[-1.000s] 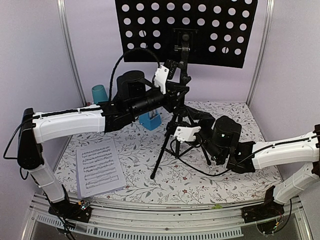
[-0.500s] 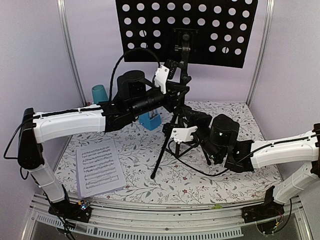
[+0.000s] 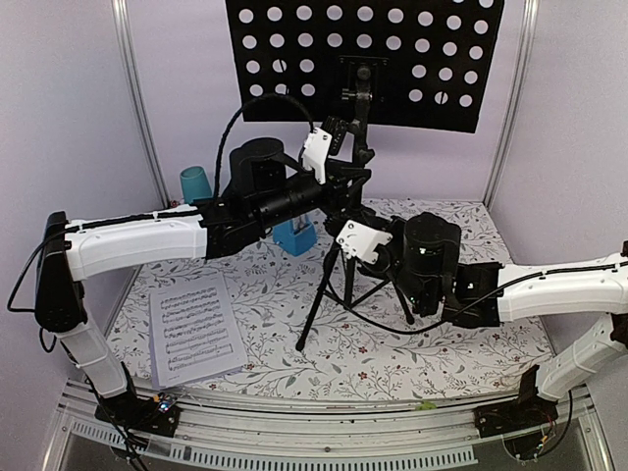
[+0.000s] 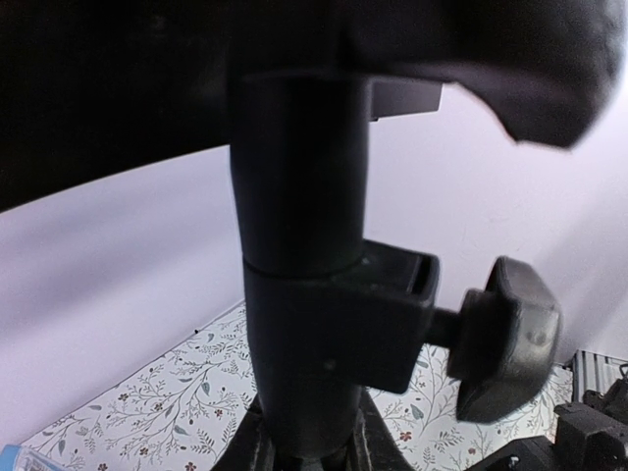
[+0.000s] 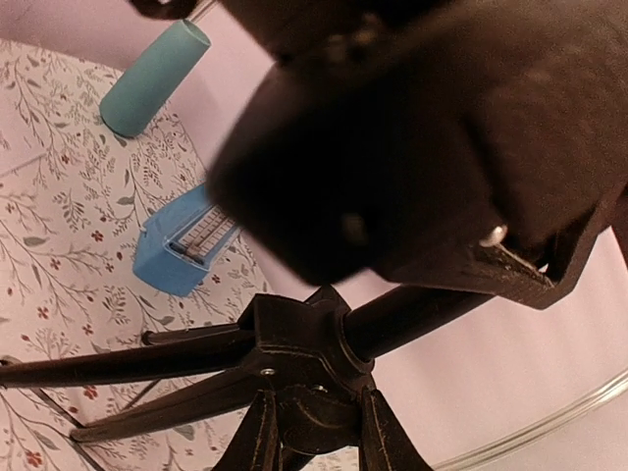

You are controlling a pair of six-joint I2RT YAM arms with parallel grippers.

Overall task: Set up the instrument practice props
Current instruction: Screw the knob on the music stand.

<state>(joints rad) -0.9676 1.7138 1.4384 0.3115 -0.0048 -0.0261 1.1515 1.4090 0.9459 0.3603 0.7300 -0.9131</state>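
The black music stand [image 3: 345,285] stands on its tripod mid-table, its perforated tray [image 3: 294,69] up at the back. My left gripper [image 3: 348,183] is shut on the pole [image 4: 299,196] just under the collar with the knob [image 4: 505,334]; its fingertips [image 4: 378,449] hug the tube. My right gripper [image 3: 343,231] is lower down, its fingers [image 5: 257,437] closed on either side of the tripod hub [image 5: 304,358]. A white sheet-music page [image 3: 194,327] lies flat at the front left. The blue metronome [image 3: 294,236] sits behind the left arm, partly hidden.
A teal cup [image 3: 194,183] stands at the back left by the wall. Tripod legs [image 3: 312,319] spread over the floral mat [image 3: 442,353]. Cables loop from both wrists. Purple walls and metal posts [image 3: 137,98] close in the sides and back.
My right gripper stayed at the stand and its fingers closed around the tripod hub. The left arm kept its grip on the pole and stayed put.
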